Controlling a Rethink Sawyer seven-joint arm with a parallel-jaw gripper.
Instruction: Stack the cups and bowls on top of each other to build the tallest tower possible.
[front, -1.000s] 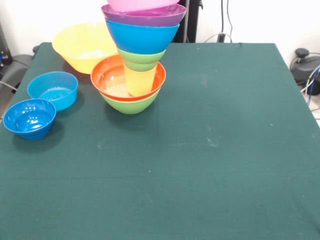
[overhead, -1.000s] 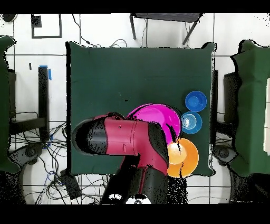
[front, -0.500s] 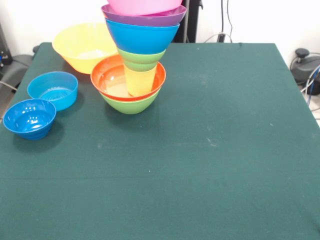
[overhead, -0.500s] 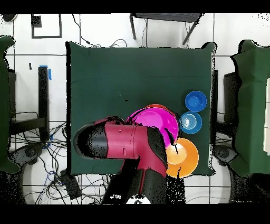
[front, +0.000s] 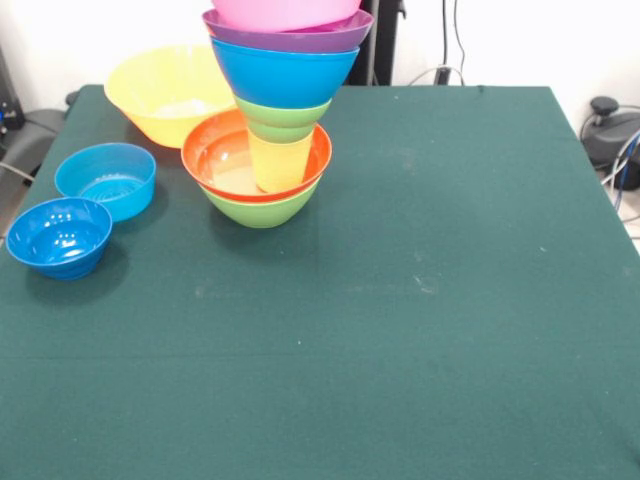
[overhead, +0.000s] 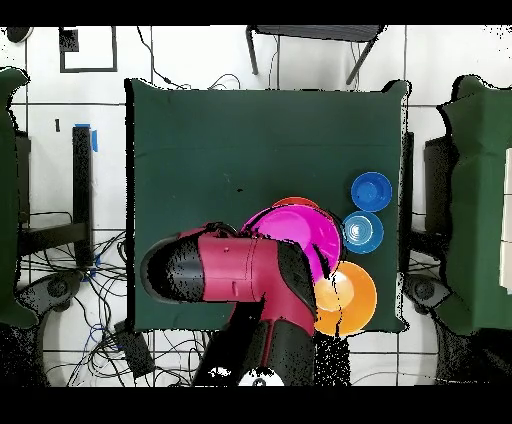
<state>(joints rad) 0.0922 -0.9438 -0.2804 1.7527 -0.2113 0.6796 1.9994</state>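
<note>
- The tower (front: 272, 110) stands left of centre toward the back of the desk (front: 420, 300) in the front view. From the bottom it runs: a medium green bowl (front: 262, 208), a red-orange bowl (front: 215, 155), the yellow cup (front: 279, 163) standing in it, a small green bowl (front: 285, 117), a blue bowl (front: 285, 72), a purple bowl (front: 290, 36) and a pink bowl (front: 285, 10) at the top edge of the picture.
- In the overhead view my arm (overhead: 235, 275) lies over the desk beside the pink bowl and hides part of its rim. My gripper is closed at the pink bowl, but I cannot tell whether it holds anything.
- I judge the step in hand to be the settling of the pink bowl on top of the pile.
- Three pieces are left off the tower: a large yellow-orange bowl (front: 165, 90) just behind it, a light-blue bowl (front: 105, 178) and a dark blue bowl (front: 60, 235) touching each other near the left edge.
- The next move, as I see it, calls for lifting clear straight up without nudging the top-heavy pile, then going for one of the loose bowls.
</note>
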